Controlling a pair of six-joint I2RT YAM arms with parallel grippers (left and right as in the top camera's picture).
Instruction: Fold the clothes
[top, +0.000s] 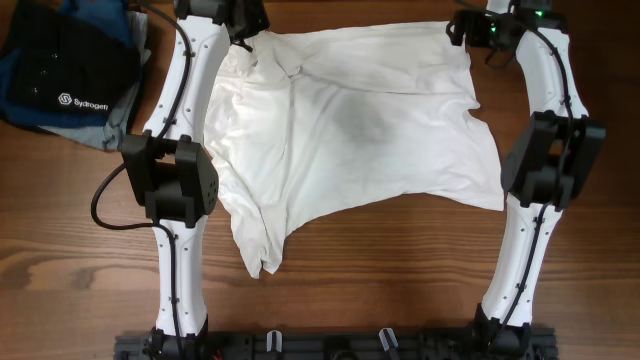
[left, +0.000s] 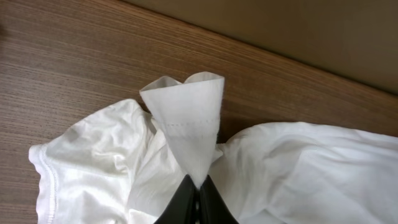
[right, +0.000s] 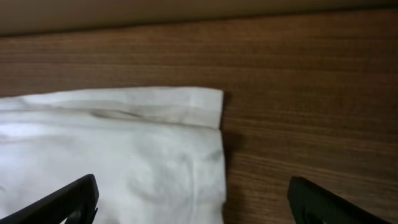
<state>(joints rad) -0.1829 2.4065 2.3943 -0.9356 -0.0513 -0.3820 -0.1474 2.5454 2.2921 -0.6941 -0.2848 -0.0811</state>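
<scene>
The white garment (top: 360, 130) lies spread on the wooden table between my two arms, wrinkled, with a narrow part trailing toward the front. My left gripper (top: 243, 40) is at its far left corner, shut on a pinched-up fold of the white cloth (left: 189, 124) that stands above the fingertips (left: 199, 182). My right gripper (top: 462, 28) is at the far right corner, open, its fingers (right: 193, 199) spread either side of the cloth's hemmed corner (right: 199, 118). No striped part shows.
A dark blue-black folded stack with a white "Sydrogen" logo (top: 65, 70) lies at the far left, on a grey cloth. The table's far edge (right: 186, 25) runs just beyond the garment. Bare wood lies in front of the garment.
</scene>
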